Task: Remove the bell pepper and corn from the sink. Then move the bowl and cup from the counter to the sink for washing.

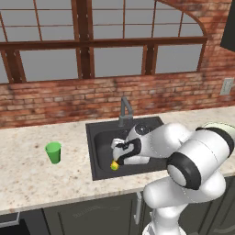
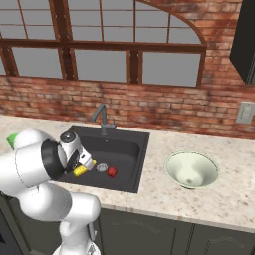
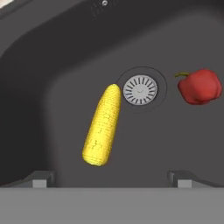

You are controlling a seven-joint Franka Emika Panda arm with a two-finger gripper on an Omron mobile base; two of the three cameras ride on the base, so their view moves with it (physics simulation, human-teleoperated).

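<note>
The corn (image 3: 102, 127) lies flat on the floor of the sink (image 3: 52, 78), directly below the hand (image 3: 111, 179), whose fingers (image 3: 41, 179) stand spread as wide as they go with nothing between them. Taking the drain (image 3: 140, 90) as the landmark, the cob's narrow tip almost touches the drain's rim, and its blunt end points away from the drain toward the hand. It looks like a stiff, fairly light thing, but round in section and bumpy, so I judge it apt to roll or twist if pinched near either end; the thick middle, taken across its width, seems the surest place, with the fingers straddling it on either flank. As the cob lies slanted in the hand view, the hand may need a slight turn to square up. The bell pepper (image 3: 200, 86) sits on the opposite side of the drain from the corn, close to it but apart, its stem turned toward the drain; it is glossy and rounded, likely slippery, and best gripped across its broad body, not by the stem. Farther out, on the surface (image 1: 27, 160), the green cup (image 1: 53, 152) stands upright well away from the drain on one side of the sink, and the pale bowl (image 2: 192, 170) rests beyond the sink's other side.
</note>
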